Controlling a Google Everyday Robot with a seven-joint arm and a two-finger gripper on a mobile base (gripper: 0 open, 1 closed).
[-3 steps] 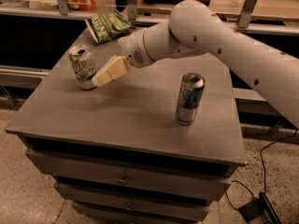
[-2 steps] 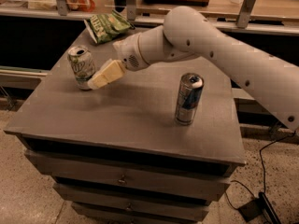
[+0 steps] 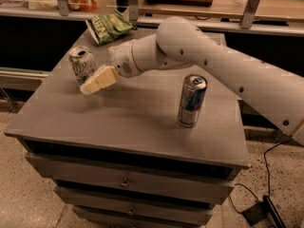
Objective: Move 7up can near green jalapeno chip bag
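Nearest, the grey cabinet top (image 3: 118,127) shows bare surface along its front edge, with a drop on every side. On its right stands a tall blue-and-silver can (image 3: 192,101), well apart from the work. Farther back and left, the gripper (image 3: 96,81) sits at the lower right side of the 7up can (image 3: 81,65), which stands upright near the left edge. The gripper is not closed on it, though how far it is open cannot be told. The can looks light, smooth and easily dented, so a mid-body hold with a modest squeeze seems best. Beyond, at the back edge, lies the green jalapeno chip bag (image 3: 110,27), soft and crinkly. The surface between can and bag is bare.
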